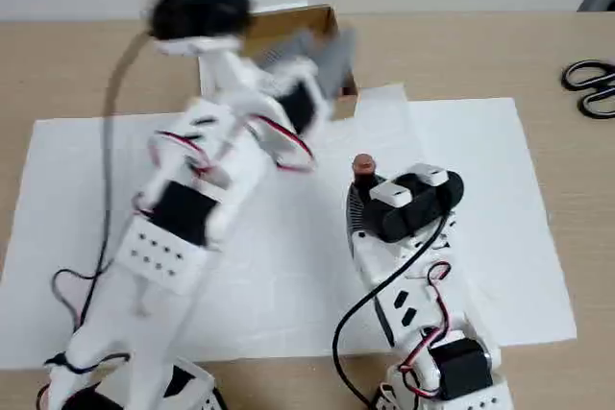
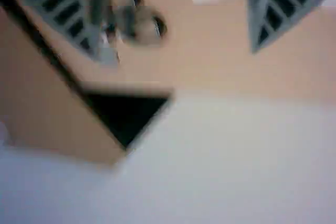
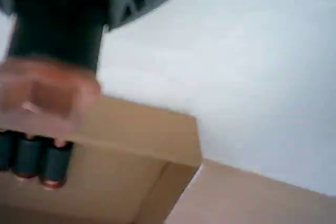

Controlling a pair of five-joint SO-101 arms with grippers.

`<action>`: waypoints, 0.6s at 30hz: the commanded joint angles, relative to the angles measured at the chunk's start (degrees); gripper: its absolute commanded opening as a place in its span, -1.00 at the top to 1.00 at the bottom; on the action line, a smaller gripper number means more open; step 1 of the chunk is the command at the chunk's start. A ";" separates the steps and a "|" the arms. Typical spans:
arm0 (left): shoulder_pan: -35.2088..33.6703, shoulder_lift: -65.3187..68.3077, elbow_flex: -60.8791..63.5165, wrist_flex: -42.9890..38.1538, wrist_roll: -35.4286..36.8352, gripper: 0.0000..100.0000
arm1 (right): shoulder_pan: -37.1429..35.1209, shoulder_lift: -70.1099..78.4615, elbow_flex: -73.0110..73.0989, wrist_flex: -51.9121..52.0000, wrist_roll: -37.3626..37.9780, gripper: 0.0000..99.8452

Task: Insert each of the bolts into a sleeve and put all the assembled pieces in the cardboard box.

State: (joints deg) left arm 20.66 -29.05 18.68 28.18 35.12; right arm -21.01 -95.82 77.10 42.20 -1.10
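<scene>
- Two arms busy: the left end effector [image 2: 178, 51] gapes wide and empty over the cardboard box [image 1: 307, 18] at the bench's [image 1: 538, 36] 12 o'clock.
- The right end effector [image 1: 364, 182] pinches a sleeved bolt [image 1: 363, 164], 5 o'clock of the box.
- It looks rigid, light and smooth; I'd grip the sleeve [image 3: 58, 30] mid-length.

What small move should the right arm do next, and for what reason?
Probably ease toward the cardboard box: the right end effector grips an assembled piece, and finished pieces already lie inside. The open left end effector hangs by the box, so go slowly.
</scene>
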 commanded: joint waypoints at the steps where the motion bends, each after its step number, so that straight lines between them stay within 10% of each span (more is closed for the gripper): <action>1: -7.47 1.05 -3.03 -1.58 -2.99 0.99 | 1.27 2.15 -5.80 -1.71 0.53 1.00; 18: -0.79 8.00 47.52 -21.45 1.14 0.99 | 1.27 78.37 -75.52 -0.22 0.70 1.00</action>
State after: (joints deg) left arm 18.37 -16.75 62.20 9.45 34.77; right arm -20.31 -31.38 19.16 42.20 -1.01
